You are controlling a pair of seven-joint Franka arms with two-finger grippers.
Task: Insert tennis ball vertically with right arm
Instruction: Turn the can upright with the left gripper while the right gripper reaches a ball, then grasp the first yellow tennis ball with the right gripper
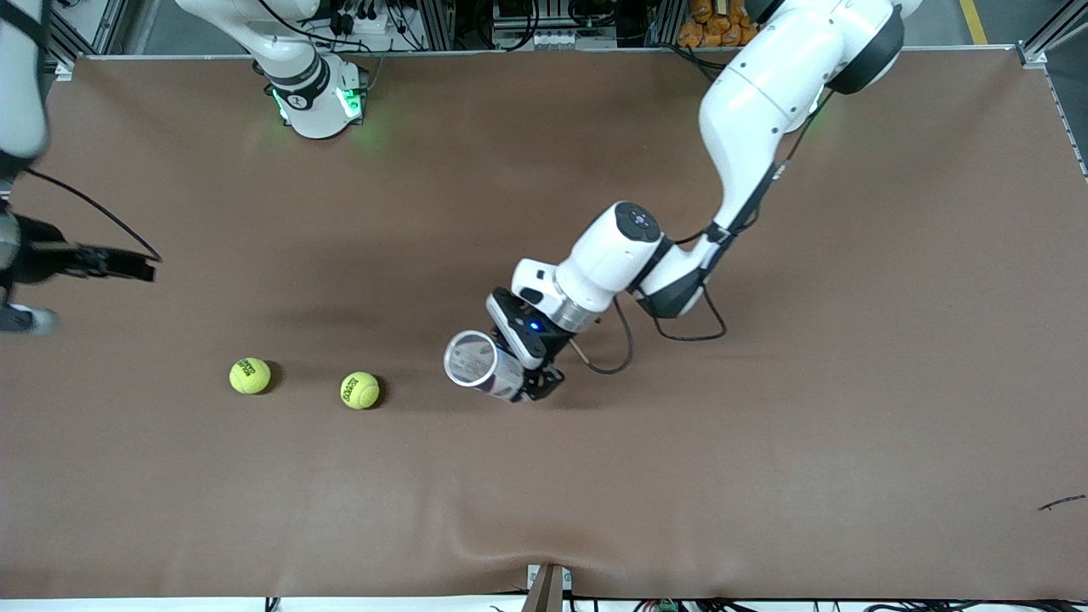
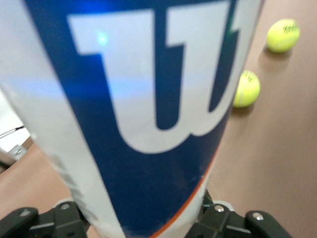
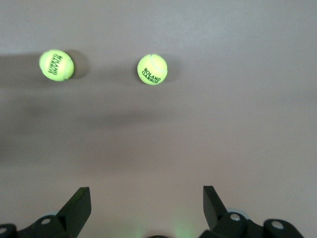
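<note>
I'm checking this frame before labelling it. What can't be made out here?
- Ball can interior: front view, too small; left wrist view, the can's wall fills the frame.
- Left end effector fingertips: hidden by the can.
- Right end effector: front view, its arm cut off by the edge.

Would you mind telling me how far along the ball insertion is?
Done: the left gripper holds the tennis ball can, mouth up. In hand: the right gripper hangs open over the table. Left: both tennis balls lie unpicked on the table.
</note>
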